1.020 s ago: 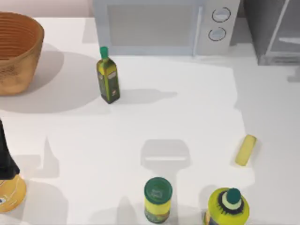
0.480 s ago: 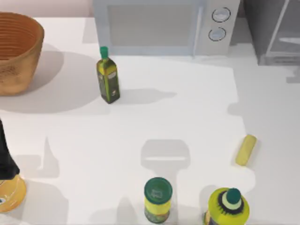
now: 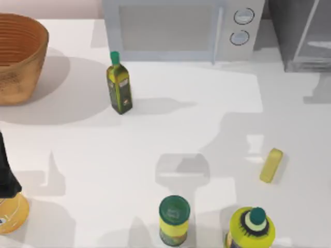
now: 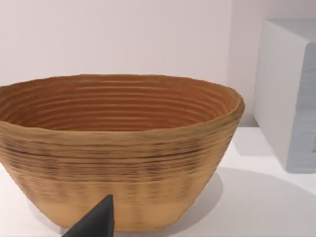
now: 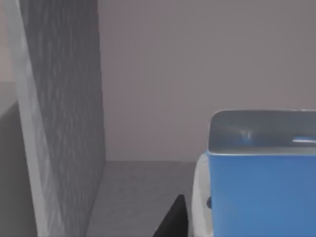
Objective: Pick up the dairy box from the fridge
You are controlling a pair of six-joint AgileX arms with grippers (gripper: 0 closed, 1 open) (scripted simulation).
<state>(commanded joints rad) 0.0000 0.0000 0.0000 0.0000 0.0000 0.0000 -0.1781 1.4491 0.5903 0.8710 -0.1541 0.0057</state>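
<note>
From my right wrist camera I see the dairy box [image 5: 261, 182] close up: a blue carton with a white edge and a pale grey gabled top, standing on the grey floor inside the fridge [image 5: 64, 123], whose textured grey side wall rises just beside it. One dark fingertip [image 5: 173, 219] of my right gripper sits right against the carton's white edge. Whether the jaws are spread or closed around the box I cannot tell, since just that one tip is visible.

From above, the fridge [image 3: 302, 33] stands at the table's far right corner, just beside the pale microwave [image 3: 181, 28] with its two round dials. Forward of the microwave stands the green oil bottle [image 3: 119, 85], upright. The yellow stick-shaped block [image 3: 271, 165] lies on the white table [image 3: 196, 129], well forward of the fridge. Nearer still than the block are a green-lidded yellow can [image 3: 174, 219] and a yellow bottle with a green cap [image 3: 251, 227].

My left arm is idle off to the left of the microwave, its wrist camera facing the woven basket [image 4: 118, 148]; one dark fingertip [image 4: 96, 222] shows before the basket, and I cannot tell how that gripper stands.
</note>
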